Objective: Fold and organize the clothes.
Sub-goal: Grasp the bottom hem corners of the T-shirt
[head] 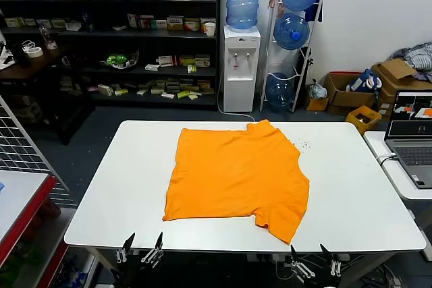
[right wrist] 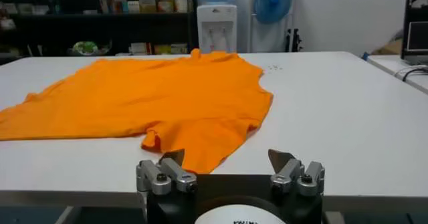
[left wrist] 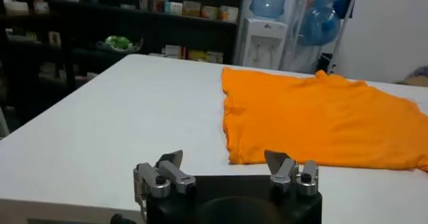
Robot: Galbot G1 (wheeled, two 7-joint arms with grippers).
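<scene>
one white table (head: 101, 187), one orange T-shirt (head: 233, 173) spread flat on it around the middle, plain side up, one sleeve sticking out toward the near right edge; two grippers at the near edge, left gripper (head: 140, 246) and right gripper (head: 312, 257), both released, jaws wide, gripping nothing, clear of the shirt

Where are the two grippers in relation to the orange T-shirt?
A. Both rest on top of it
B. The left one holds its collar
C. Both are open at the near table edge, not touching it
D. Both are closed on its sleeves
C: the left gripper and right gripper stand open at the near table edge, apart from the T-shirt.
</scene>
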